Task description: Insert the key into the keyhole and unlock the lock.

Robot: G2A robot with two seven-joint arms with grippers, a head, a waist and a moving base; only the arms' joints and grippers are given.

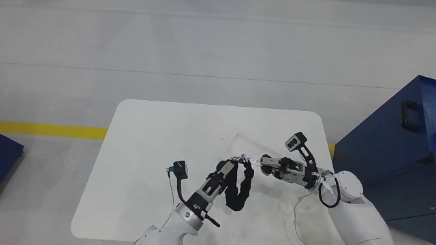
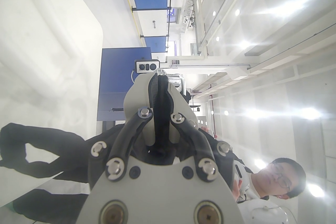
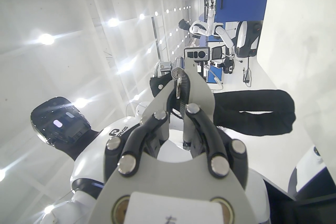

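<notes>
A black cable lock hangs as a loop above the white table. My left gripper is shut on its black cable just behind the silver lock head; the loop droops to one side. My right gripper faces it from the other side, shut on a small metal key. The key's tip sits at the keyhole of the silver cylinder. How deep the key sits is hidden by the fingers. The black loop hangs beyond.
A blue cabinet stands just past the table's right edge, close to the right arm. The table's far and left parts are bare. A yellow floor line runs behind the table.
</notes>
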